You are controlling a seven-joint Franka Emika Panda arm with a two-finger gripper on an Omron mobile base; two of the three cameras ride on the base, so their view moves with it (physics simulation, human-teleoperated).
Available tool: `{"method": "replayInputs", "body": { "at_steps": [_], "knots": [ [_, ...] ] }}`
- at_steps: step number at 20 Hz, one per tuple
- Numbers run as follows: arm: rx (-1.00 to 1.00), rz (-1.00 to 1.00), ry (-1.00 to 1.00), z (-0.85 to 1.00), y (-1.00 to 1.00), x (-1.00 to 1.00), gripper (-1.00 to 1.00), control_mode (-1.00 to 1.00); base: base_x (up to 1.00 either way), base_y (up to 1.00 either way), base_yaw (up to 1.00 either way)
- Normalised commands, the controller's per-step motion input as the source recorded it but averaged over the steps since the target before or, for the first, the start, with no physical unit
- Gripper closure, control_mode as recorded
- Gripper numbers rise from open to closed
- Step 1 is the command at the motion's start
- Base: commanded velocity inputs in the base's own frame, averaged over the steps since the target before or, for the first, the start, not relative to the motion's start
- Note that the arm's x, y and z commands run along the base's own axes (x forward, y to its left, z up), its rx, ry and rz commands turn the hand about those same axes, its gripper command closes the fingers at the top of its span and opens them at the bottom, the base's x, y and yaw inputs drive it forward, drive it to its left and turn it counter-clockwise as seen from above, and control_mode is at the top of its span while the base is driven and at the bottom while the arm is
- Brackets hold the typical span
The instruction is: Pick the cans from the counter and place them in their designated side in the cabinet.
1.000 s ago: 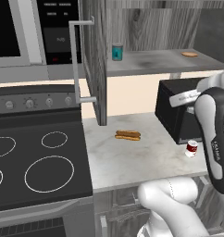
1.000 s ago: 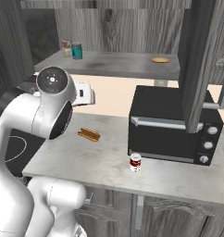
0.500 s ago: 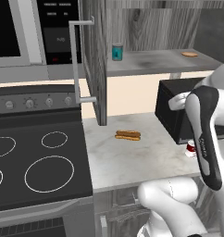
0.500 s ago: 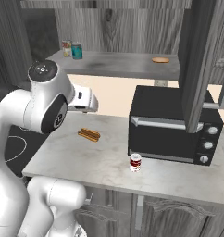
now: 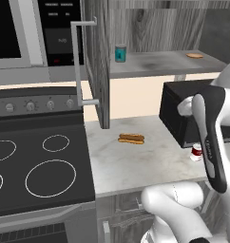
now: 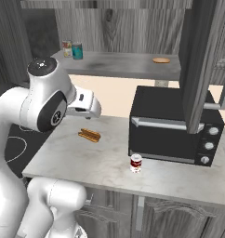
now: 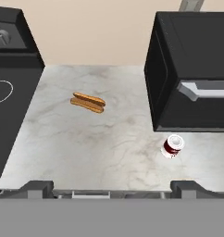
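We find no readable text — the red can (image 7: 172, 146) near the worktop's (image 7: 109, 148) front edge carries a white band, its markings too small to read.

two cans on the cabinet shelf (image 6: 77, 50), one red can (image 6: 136, 163) on the counter (image 6: 86, 158), one hot dog (image 6: 89, 135), one oven (image 6: 172, 125)

can (image 6: 136, 163) on counter (image 6: 86, 160), before oven (image 6: 175, 125) | hot dog (image 6: 89, 135) left | second can (image 6: 77, 50) apparently in cabinet (image 6: 119, 62)
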Motion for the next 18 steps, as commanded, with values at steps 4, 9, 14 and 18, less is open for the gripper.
{"method": "replayInputs", "body": {
  "at_steps": [4, 9, 14, 18],
  "knots": [
    [0.00, 0.00, 0.00, -0.12, -0.28, -0.24, -1.00, -1.00, 0.00, 0.00, 0.00],
    [0.00, 0.00, 0.00, -0.11, -0.19, -0.25, -1.00, -1.00, 0.00, 0.00, 0.00],
    [0.00, 0.00, -0.01, -0.11, -0.20, -0.19, -1.00, -1.00, 0.00, 0.00, 0.00],
    [0.00, 0.00, 0.01, -0.07, -0.09, 0.00, -1.00, -1.00, 0.00, 0.00, 0.00]
  ]
}}
